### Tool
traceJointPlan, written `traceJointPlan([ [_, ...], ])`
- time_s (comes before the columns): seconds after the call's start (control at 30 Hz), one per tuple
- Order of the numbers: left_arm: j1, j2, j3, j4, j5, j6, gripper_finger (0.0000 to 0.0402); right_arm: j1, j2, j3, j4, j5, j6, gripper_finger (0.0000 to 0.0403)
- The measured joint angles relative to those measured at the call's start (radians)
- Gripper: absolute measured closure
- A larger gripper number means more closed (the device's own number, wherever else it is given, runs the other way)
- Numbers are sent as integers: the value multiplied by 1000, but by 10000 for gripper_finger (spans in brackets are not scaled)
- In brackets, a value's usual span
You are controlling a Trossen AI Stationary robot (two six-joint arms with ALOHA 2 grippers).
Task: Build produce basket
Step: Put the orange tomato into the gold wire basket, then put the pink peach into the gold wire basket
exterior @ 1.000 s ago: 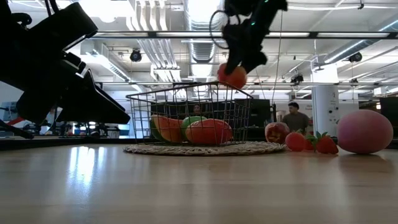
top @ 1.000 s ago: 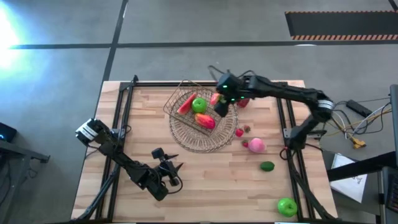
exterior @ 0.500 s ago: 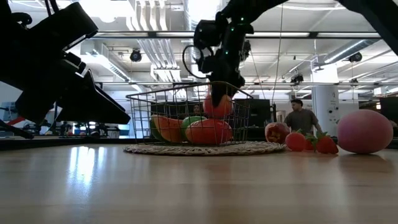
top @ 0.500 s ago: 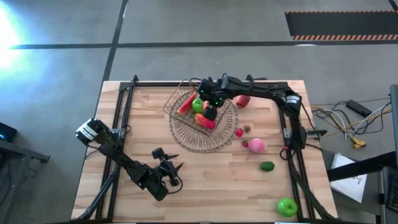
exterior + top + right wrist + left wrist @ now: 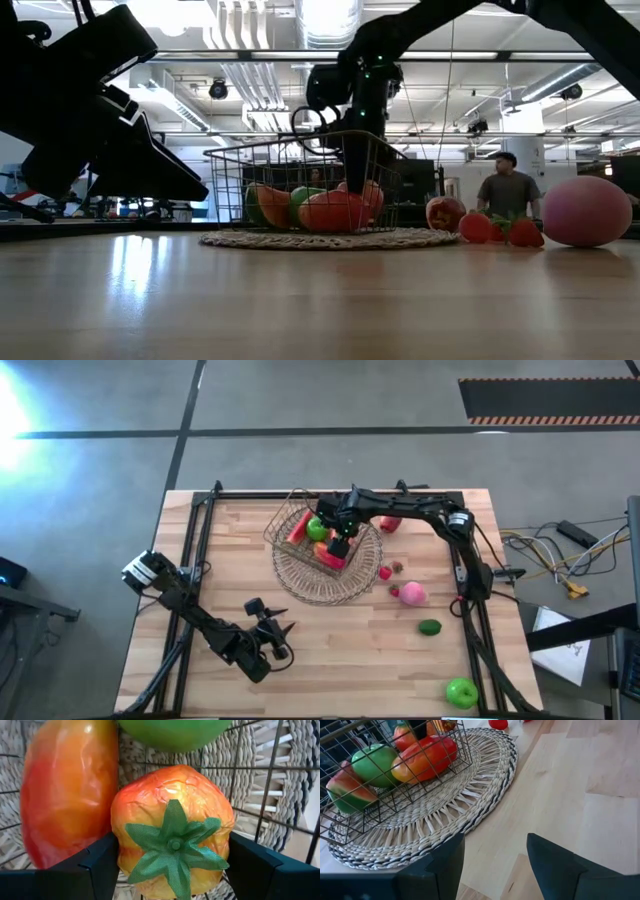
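The right gripper (image 5: 338, 547) has sunk into the basket (image 5: 300, 520), jaws clamping the tomato (image 5: 172, 851).

Support surface: a pale wooden table (image 5: 330, 650) with plank joints and dark rails along its left and right edges. Lying directly on it: a round woven mat (image 5: 318, 582); a red peach-like fruit (image 5: 390, 523); three small red pieces (image 5: 386, 573); a pink fruit (image 5: 412, 594); a dark green piece (image 5: 429, 627); a green apple (image 5: 461, 692).
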Motion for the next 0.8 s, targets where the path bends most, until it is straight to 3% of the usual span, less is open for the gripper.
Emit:
traceJointPlan([
  [0.4, 0, 0, 0, 2, 0, 0, 203, 0, 0, -2, 2, -1, -12, 58],
  [0.8, 0, 0, 0, 2, 1, 0, 203, 0, -90, -2, -3, 1, -26, 71],
])
